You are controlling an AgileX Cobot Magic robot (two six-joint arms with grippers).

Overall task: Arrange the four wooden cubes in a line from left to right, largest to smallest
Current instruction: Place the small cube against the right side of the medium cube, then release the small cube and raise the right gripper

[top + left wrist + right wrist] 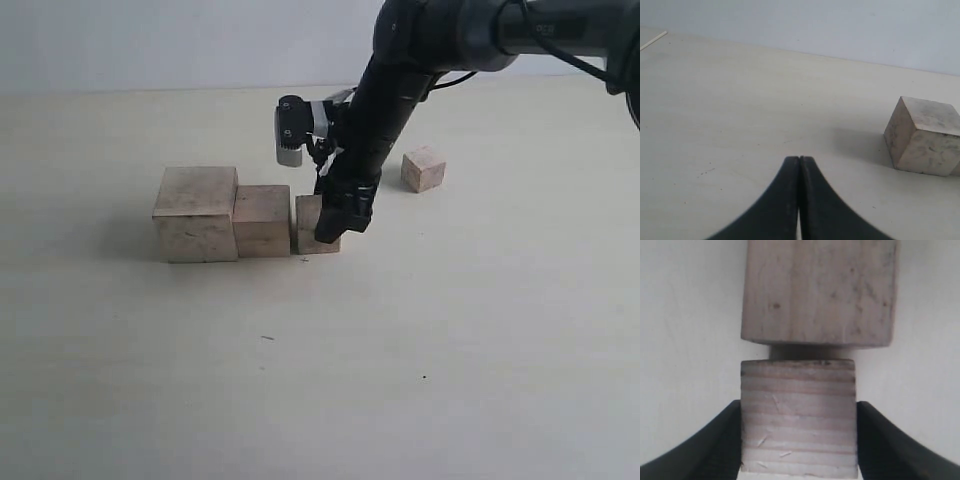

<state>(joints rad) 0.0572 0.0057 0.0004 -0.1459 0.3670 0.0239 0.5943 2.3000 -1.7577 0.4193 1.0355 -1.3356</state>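
Observation:
Three of the four wooden cubes stand in a row on the pale table. The largest cube (195,213) is at the left and the second cube (262,220) touches it. The third cube (308,222) comes after a narrow gap. My right gripper (330,236) comes down from above and is shut on this third cube (799,415), one finger pressed on each side, with the second cube (820,290) just beyond. The smallest cube (423,168) sits alone, farther back on the right. My left gripper (800,159) is shut on nothing, well above the table, with the largest cube (925,135) ahead of it.
The right arm (400,70) slants down from the upper right over the row's right end. A pale wall (150,40) bounds the far edge of the table (300,380). The left arm is outside the exterior view.

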